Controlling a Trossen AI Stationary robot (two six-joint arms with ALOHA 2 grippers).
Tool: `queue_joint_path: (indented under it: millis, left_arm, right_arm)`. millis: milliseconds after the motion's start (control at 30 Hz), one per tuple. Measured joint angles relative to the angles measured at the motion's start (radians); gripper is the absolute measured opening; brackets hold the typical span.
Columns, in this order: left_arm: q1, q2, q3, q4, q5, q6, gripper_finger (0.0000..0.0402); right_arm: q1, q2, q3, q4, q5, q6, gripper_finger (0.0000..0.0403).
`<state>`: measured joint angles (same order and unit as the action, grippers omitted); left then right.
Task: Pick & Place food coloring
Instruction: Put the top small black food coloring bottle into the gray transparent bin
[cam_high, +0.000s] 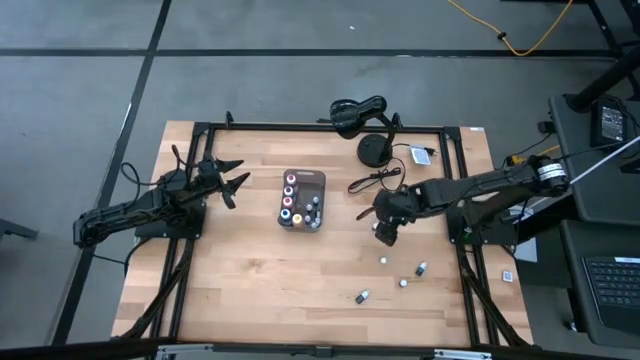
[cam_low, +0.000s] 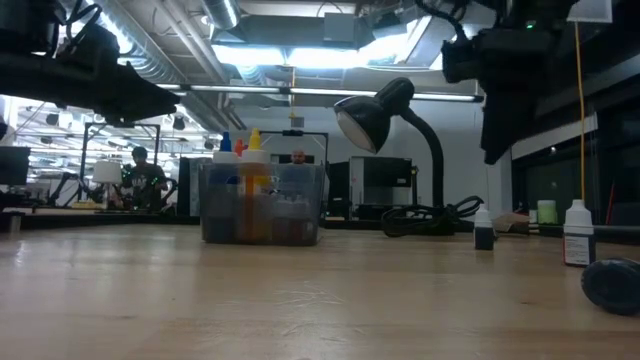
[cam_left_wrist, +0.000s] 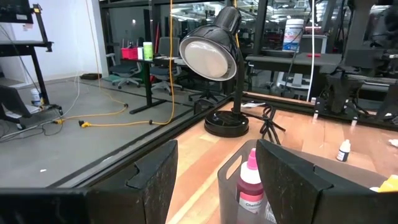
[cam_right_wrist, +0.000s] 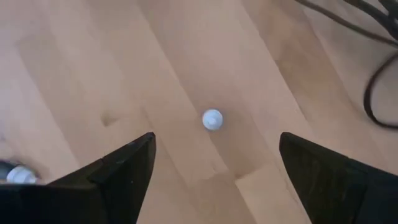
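Several food coloring bottles stand in a gray tray (cam_high: 303, 182) at the table's middle. More lie loose at the near right: three standing upright and two on their sides (cam_high: 362, 296). My right gripper (cam_high: 386, 236) hangs open above the table and points steeply down. A white-capped bottle (cam_right_wrist: 212, 119) stands upright on its base below it, between the spread fingers, untouched. My left gripper (cam_high: 232, 180) waits open and level at the left, facing the tray and a pink-capped bottle (cam_left_wrist: 250, 180).
A black desk lamp (cam_high: 372, 150) stands on its round base at the back, and its cable (cam_high: 378, 180) runs across the wood just behind my right gripper. Another loose bottle (cam_right_wrist: 15, 176) shows at the edge of the right wrist view. Bare wood lies between the tray and the loose bottles.
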<state>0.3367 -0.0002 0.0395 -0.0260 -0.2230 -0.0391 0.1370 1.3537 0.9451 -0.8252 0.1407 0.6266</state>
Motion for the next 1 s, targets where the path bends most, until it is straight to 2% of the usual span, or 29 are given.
queue_joint_path:
  millis: [233, 433, 800, 1000]
  left_arm:
    - [0.000, 0.000, 0.000, 0.000, 0.000, 0.000, 0.0212]
    - [0.000, 0.000, 0.000, 0.000, 0.000, 0.000, 0.0212]
    - [0.000, 0.000, 0.000, 0.000, 0.000, 0.000, 0.0212]
    - [0.000, 0.000, 0.000, 0.000, 0.000, 0.000, 0.0212]
  right_arm:
    - [-0.069, 0.016, -0.003, 0.021, -0.057, -0.186, 0.0342]
    - [-0.076, 0.063, -0.003, 0.064, -0.116, -0.315, 0.0342]
    - [-0.075, 0.160, -0.013, 0.128, -0.120, -0.419, 0.0342]
    - [-0.075, 0.179, -0.087, 0.189, -0.136, -0.377, 0.0342]
